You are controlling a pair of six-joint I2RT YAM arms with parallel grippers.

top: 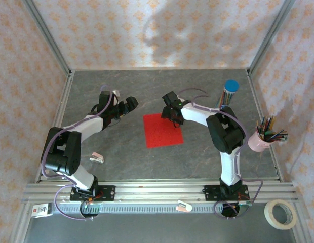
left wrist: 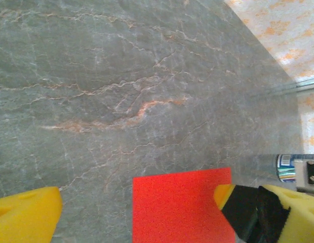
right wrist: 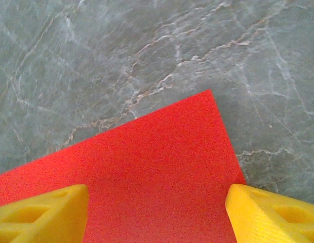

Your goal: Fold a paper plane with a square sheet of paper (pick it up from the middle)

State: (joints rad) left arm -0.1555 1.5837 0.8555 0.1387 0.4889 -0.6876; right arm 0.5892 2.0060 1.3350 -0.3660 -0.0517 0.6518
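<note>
The square sheet of paper (top: 162, 130) is bright red and lies flat and unfolded on the grey table. My right gripper (top: 173, 115) hovers over the sheet's far right corner. In the right wrist view its yellow fingers (right wrist: 45, 215) stand wide apart over the red sheet (right wrist: 147, 172), so the right gripper (right wrist: 157, 212) is open and holds nothing. My left gripper (top: 124, 107) sits to the left of the sheet, open. In the left wrist view the left gripper (left wrist: 162, 215) faces the sheet (left wrist: 180, 207), with the right gripper's black and yellow tip at the sheet's edge. The paper plane is out of view.
A blue-capped tube of pencils (top: 229, 93) stands at the back right. A pink cup of pencils (top: 261, 139) stands by the right wall. A small white clip (top: 97, 158) lies near the left arm's base. A tape roll (top: 281, 213) sits outside the front rail.
</note>
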